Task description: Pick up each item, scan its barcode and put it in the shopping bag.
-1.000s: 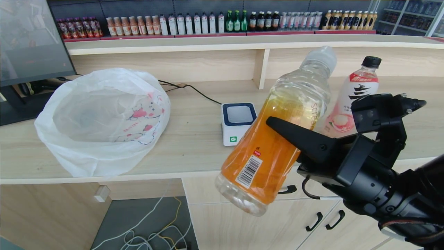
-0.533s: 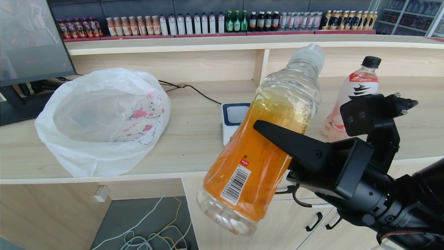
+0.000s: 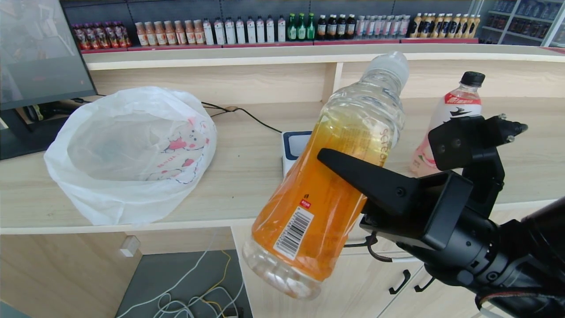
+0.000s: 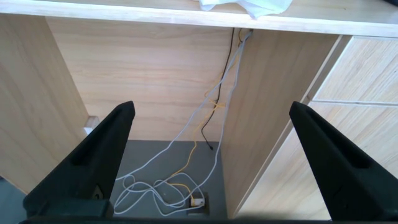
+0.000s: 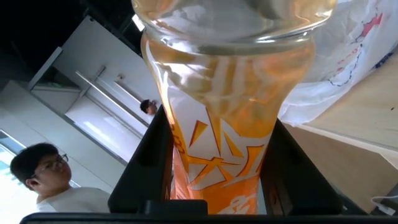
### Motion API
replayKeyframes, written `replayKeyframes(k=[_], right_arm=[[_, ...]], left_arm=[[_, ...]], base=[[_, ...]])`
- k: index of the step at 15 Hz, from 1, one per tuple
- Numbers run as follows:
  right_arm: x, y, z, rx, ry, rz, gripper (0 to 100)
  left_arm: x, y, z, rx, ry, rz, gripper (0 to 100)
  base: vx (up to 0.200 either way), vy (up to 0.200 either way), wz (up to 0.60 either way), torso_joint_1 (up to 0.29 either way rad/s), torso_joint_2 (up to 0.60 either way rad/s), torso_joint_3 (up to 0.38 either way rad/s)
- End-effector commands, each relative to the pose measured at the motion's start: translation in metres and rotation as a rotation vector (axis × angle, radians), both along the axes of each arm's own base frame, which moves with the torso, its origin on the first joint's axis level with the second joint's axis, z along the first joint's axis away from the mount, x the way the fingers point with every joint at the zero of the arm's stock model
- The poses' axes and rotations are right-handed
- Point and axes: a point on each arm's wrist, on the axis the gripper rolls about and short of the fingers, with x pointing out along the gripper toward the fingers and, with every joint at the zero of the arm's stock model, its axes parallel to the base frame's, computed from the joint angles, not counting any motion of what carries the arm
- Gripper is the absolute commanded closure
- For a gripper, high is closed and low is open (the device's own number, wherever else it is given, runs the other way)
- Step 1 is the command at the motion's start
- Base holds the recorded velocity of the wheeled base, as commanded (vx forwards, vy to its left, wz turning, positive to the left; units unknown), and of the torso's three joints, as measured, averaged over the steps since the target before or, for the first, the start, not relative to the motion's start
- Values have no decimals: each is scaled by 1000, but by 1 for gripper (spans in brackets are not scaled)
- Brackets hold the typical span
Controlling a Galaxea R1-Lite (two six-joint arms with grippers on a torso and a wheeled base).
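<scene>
Gripping an orange drink bottle [image 3: 322, 185] round its middle, the right pincer [image 3: 340, 170] sits at the centre right of the head view, clenched on the bottle with one black finger [image 3: 366, 181] lying across the near side. The bottle is held off the tabletop [image 3: 238, 176] and tilted, its white cap towards the upper right of the frame and its clear base towards the lower centre. A barcode label [image 3: 293, 232] near the base faces up and outward. Behind the bottle, partly covered by it, a small white scanner [image 3: 292, 150] sits on the tabletop. The shopping bag [image 3: 132, 150], white plastic with a pink cartoon print, stands open at the left of the frame, well apart from the bottle. A second bottle with a pink label and black cap [image 3: 457, 104] stands upright at the right, behind the arm. A dark monitor [image 3: 39, 48] fills the upper left corner, and rows of drinks line a shelf [image 3: 265, 28] along the top. The left pincer [image 4: 211, 162] hangs released, fingers spread wide with nothing between them, facing the recess under the tabletop where loose cables [image 4: 168, 186] lie on the floor.
</scene>
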Motion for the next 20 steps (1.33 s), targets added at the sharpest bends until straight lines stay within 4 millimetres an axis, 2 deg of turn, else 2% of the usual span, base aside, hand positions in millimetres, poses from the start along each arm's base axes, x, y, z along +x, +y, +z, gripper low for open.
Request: replayKeyframes(k=[1, 17, 20], right_arm=[[-1, -1, 1, 2, -3, 1, 100], [-5, -5, 0, -4, -10, -3, 100], [-4, -4, 5, -15, -79, -26, 100]], left_arm=[[0, 0, 0, 0, 0, 0, 0], [0, 0, 0, 0, 0, 0, 0], [0, 0, 0, 0, 0, 1, 0]], base=[[0, 0, 0, 0, 0, 0], [0, 0, 0, 0, 0, 0], [0, 0, 0, 0, 0, 0]])
